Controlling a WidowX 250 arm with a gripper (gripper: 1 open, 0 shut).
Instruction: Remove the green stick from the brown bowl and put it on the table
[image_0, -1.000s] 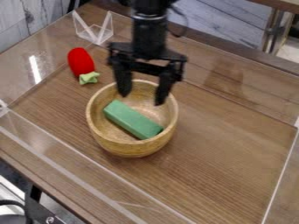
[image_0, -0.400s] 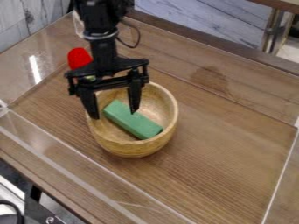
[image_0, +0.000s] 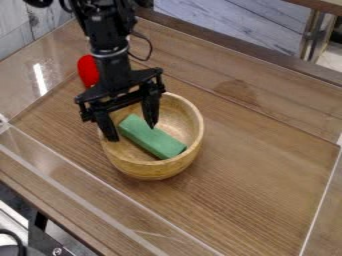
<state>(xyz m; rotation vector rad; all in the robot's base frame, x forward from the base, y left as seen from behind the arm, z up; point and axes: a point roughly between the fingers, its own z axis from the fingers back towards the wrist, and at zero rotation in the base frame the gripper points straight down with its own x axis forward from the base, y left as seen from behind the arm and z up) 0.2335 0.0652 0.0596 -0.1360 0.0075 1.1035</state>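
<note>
Two black fingers spread wide on the black two-finger gripper (image_0: 128, 122), nothing between them, pointing straight down over the near-left part of the round light-brown wooden bowl (image_0: 191, 153). One fingertip hangs at the bowl's left rim, the other sits just above the upper-left end of the flat green rectangular stick (image_0: 151, 137). Can't tell from this view whether either tip is touching the stick or the rim.

Stick position: lying inside the bowl on its floor, tilted against the curve, not lifted. Long axis runs diagonally from upper left to lower right in the camera view. The line between the two fingertips runs roughly left to right, slightly tilted, so it crosses the stick's long axis at an angle rather than lining up with it. That's workable for a pinch across the narrow width, but the gripper centre is offset left of the stick's middle, which lies down and to the right of the claw.

My read: still the approach step, grasp not made. The move needs a small shift right toward the stick's middle, so both fingers clear the rim, before closing.

Risk: the left finger catching the thick rim and nudging the bowl.

Further out: red strawberry toy (image_0: 88, 68) behind the arm, close to the bowl. Dark glossy wood-grain table (image_0: 254, 120) has open space right of the bowl for the drop.
</note>
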